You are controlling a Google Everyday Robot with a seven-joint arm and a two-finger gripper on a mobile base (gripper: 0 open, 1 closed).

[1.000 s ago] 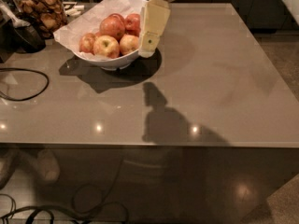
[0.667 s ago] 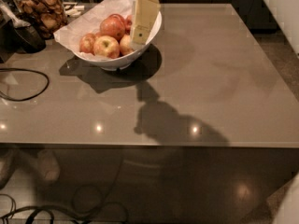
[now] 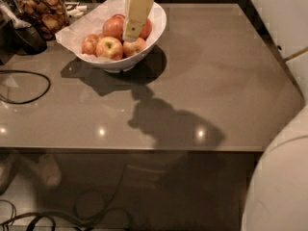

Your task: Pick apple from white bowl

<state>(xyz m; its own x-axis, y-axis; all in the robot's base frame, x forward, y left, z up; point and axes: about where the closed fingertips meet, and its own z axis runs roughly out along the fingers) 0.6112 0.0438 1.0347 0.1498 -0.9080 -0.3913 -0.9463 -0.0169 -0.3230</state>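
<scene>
The white bowl (image 3: 153, 30), lined with crumpled white paper, stands at the back left of the grey table (image 3: 216, 90). Several apples lie in it. The apple (image 3: 109, 47), yellow-gold with a red blush and a dark stem dimple, is at the front of the bowl. Deeper red apples (image 3: 114, 27) lie behind and beside it. My gripper (image 3: 131, 35) comes down from the top edge over the middle of the bowl. Its cream tip is just above the apples, a little right of the yellow-gold apple and in front of the red ones at the back.
A glass jar of brown snacks (image 3: 42, 9) and a dark object (image 3: 26, 36) stand left of the bowl. A black cable (image 3: 29, 93) loops on the table's left. The table's front edge runs across the lower half. A white robot body (image 3: 284, 186) fills the lower right.
My gripper has moved left from the bowl's right rim to over its middle and sits at about the same height. Its shadow has moved slightly left.
</scene>
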